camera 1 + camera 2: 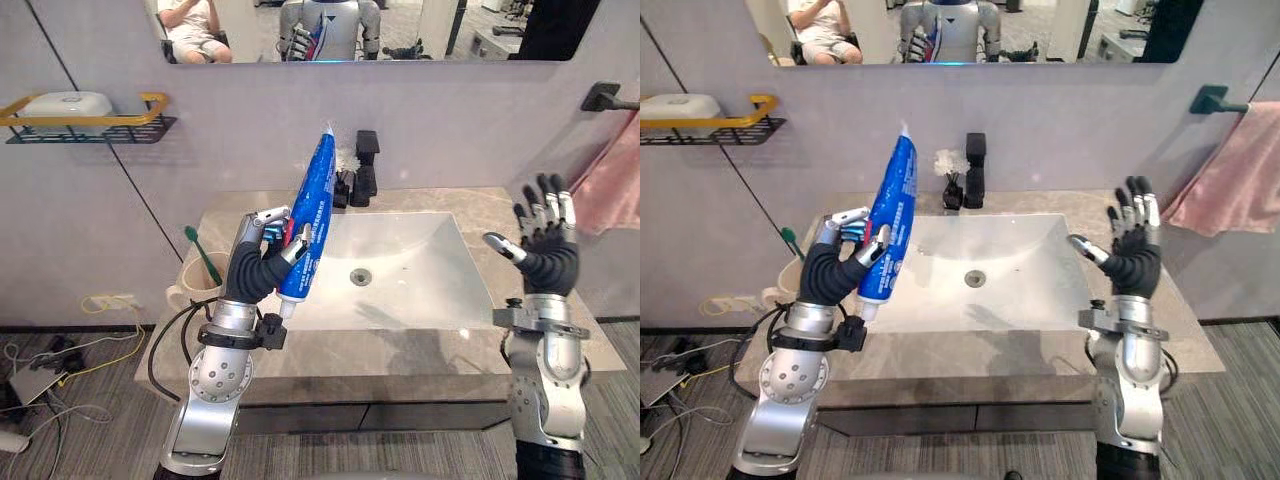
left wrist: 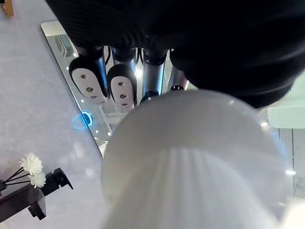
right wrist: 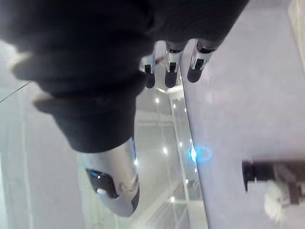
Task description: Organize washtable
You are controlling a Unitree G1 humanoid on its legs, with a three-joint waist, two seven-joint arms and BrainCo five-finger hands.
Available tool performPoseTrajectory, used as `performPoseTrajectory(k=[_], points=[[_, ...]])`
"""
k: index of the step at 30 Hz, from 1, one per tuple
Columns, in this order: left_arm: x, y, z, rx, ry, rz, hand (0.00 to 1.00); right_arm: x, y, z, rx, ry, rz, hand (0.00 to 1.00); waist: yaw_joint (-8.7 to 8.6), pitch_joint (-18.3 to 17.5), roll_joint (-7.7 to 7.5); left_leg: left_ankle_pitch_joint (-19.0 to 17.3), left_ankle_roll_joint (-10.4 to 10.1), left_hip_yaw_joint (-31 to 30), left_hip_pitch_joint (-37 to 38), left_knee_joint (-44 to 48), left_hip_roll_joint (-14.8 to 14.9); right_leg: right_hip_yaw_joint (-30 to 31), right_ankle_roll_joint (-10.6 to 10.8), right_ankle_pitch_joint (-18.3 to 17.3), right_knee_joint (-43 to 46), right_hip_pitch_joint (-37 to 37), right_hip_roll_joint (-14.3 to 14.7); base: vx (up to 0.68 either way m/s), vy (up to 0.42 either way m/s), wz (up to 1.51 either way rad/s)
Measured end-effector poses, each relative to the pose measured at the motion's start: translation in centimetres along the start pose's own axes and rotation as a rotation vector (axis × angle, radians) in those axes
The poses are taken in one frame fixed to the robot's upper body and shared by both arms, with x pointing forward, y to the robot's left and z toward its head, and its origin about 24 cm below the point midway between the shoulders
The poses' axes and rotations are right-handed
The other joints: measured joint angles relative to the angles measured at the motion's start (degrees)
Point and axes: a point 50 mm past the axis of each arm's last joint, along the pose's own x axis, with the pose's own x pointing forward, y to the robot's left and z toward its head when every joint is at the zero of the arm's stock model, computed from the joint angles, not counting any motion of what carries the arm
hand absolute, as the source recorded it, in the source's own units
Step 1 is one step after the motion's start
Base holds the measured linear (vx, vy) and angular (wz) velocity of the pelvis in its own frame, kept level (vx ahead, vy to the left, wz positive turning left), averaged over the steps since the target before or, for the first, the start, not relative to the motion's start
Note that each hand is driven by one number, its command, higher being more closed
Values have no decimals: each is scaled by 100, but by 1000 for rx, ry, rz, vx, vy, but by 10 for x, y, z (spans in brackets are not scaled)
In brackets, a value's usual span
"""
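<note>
A: Where's the toothpaste tube [image 1: 312, 215]?

B: Left of centre in the left eye view. It stands nearly upright in the air, white cap [image 1: 286, 308] down, crimped end leaning toward the top of the frame. The left hand [image 1: 255, 262] has its fingers and thumb curled round the lower half. The tube hangs over the left rim of the sink [image 1: 420, 270] and touches nothing else.

A: And the right hand [image 1: 545, 245]?

B: Raised at the right of the frame, fingers straight and spread, holding nothing.

A: So where should the tube go?

B: My guess is the cup [image 1: 188, 292] at the left end of the countertop [image 1: 400, 360], just left of the holding wrist. There's 1 green toothbrush [image 1: 203, 255] leaning in it.

A: What makes that go well?

B: Carry the tube toward the left of the frame with the cap lowest. Centre the cap over the cup's mouth before lowering, on the side away from the toothbrush so its head isn't knocked. The tube looks tall and top-heavy, so I'd let go only once the cap rests on the bottom and the body leans on the rim. Letting go early could tip the cup.

A: Anything to steer clear of?

B: The black faucet [image 1: 365, 165] sits above centre, well apart from that path.
</note>
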Motion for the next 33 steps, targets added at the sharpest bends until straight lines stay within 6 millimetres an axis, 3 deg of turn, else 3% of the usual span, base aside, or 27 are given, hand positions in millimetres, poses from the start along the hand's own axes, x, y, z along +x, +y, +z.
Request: performPoseTrajectory(k=[11,15,20,33], points=[[2,-20,11,-76,-61,-63,100,-12,80,-41,581,227,320,0,13,-1,-33,154,77,-173,-11,-228,-112,-215,22,19,-96,39,-113,-13,1,9],[1,-27,10,-97,-58,-78,100,-14,103,-43,733,268,405,0,14,5,-74,154,77,-237,-23,-235,-114,-299,21,19,-99,57,-116,5,-8,9],[1,-39,1,-111,-21,-122,100,-13,114,-41,797,270,457,0,11,9,-151,156,81,-251,-29,-236,-120,-314,21,19,-99,59,-125,-12,-3,0],[-3,-52,-7,-129,17,-175,100,-7,126,-36,838,262,518,0,-1,9,-158,230,78,-255,-5,-345,-123,-329,21,19,-122,51,-118,-7,-3,0]])
